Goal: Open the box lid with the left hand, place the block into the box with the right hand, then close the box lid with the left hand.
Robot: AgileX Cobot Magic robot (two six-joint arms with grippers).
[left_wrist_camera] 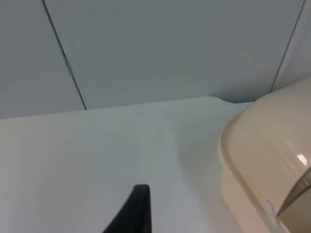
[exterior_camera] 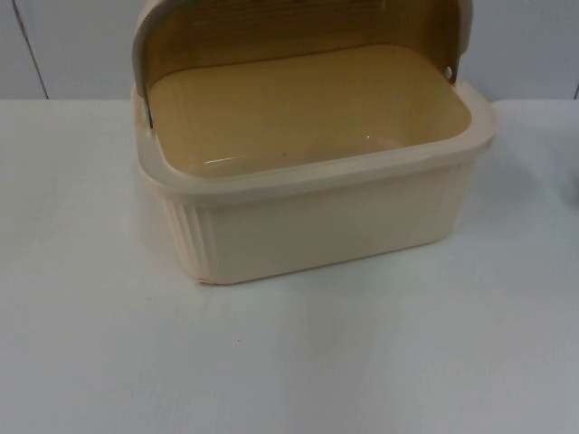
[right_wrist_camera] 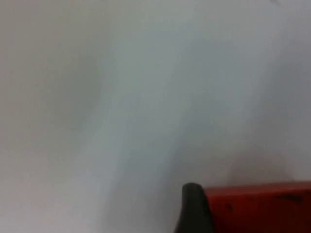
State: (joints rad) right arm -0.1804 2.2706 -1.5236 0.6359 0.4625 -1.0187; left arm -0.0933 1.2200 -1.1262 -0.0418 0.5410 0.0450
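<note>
We saw the box (exterior_camera: pixel 308 181) at the upper centre of the desk (exterior_camera: pixel 289 362) with its lid (exterior_camera: pixel 298 27) swung back, ready for the red block (right_wrist_camera: pixel 257 206) beside the right hand's fingertip (right_wrist_camera: pixel 194 208); whether either hand was clenched we could not tell, the left hand's fingertip (left_wrist_camera: pixel 133 213) waiting beside the box.

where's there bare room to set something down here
Bare table spreads in front of the box and along both its sides. Inside, the box floor is empty under the raised lid. The red block sits against the right gripper's fingertip.
</note>
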